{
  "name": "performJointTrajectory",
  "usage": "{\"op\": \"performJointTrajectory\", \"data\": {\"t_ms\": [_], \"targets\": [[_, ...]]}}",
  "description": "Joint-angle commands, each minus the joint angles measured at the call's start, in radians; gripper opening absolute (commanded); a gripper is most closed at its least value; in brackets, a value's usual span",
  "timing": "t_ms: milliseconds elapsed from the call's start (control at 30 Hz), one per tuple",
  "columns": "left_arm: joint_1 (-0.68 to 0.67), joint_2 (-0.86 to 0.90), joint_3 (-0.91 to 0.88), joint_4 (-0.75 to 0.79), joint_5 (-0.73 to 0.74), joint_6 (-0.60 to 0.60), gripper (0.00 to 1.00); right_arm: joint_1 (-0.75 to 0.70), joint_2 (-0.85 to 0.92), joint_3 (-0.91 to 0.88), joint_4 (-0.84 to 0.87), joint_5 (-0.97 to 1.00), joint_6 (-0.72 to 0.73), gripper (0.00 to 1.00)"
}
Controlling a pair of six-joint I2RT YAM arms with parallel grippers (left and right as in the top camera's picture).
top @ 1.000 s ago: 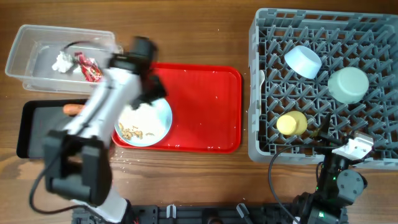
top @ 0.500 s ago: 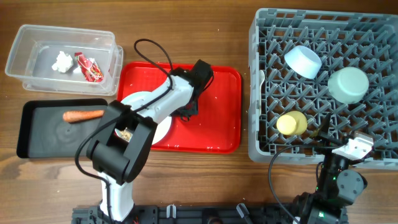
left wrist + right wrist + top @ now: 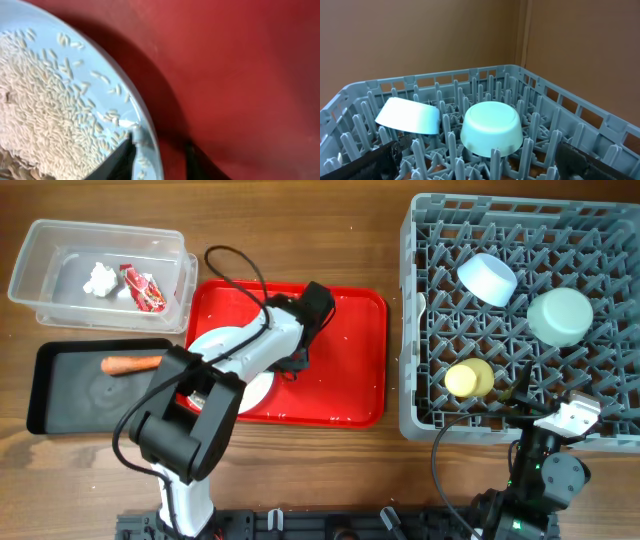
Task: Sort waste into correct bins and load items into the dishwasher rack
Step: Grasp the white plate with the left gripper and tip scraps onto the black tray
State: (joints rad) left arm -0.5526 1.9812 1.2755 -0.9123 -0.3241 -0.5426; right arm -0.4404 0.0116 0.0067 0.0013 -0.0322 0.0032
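The pale blue plate (image 3: 216,346) lies at the left of the red tray, with pale rice scraps (image 3: 45,100) on it. My left gripper (image 3: 291,364) is open and straddles the plate's right rim (image 3: 147,145): one finger is inside on the plate, the other outside over the tray. The clear tub (image 3: 40,255) holds the white tissue (image 3: 100,278) and the red wrapper (image 3: 143,288). The carrot (image 3: 132,364) lies in the black tray (image 3: 60,405). The grey rack (image 3: 415,330) holds the light blue bowl (image 3: 487,277), the mint bowl (image 3: 560,315) and the yellow cup (image 3: 468,378). My right gripper (image 3: 482,162) is open at the rack's near edge. The spoon is at the rack's left edge.
The large red tray (image 3: 350,370) sits in the middle, between the bins and the rack. My left arm lies across the plate and hides most of it. A black cable loops above the tray's far edge (image 3: 235,260).
My left arm swung right, from over the plate's left side to the plate's right rim, then settled slightly lower. The right arm has not moved.
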Motion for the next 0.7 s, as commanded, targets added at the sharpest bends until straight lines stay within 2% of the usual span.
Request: {"op": "performJointTrajectory", "data": {"t_ms": [0, 33, 133, 233, 433, 533, 667], "targets": [[0.004, 0.002, -0.046, 0.055, -0.011, -0.015, 0.13, -0.004, -0.008, -0.002, 0.005, 0.01, 0.016, 1.0], [0.004, 0.001, -0.042, 0.057, -0.014, -0.015, 0.04, -0.004, -0.008, -0.002, 0.005, 0.01, 0.016, 1.0], [0.0, -0.025, 0.042, -0.039, -0.021, -0.013, 0.04, -0.004, -0.008, -0.002, 0.005, 0.01, 0.016, 1.0], [-0.027, -0.098, 0.152, -0.163, -0.12, -0.011, 0.04, -0.004, -0.008, -0.002, 0.005, 0.01, 0.016, 1.0], [0.002, -0.224, 0.212, -0.305, -0.14, -0.016, 0.04, -0.004, -0.008, -0.002, 0.005, 0.01, 0.016, 1.0], [0.109, -0.289, 0.212, -0.311, 0.032, 0.023, 0.04, -0.004, -0.008, -0.002, 0.005, 0.01, 0.016, 1.0], [0.406, -0.372, 0.212, -0.31, 0.399, 0.225, 0.04, -0.004, -0.008, -0.002, 0.005, 0.01, 0.016, 1.0]]}}
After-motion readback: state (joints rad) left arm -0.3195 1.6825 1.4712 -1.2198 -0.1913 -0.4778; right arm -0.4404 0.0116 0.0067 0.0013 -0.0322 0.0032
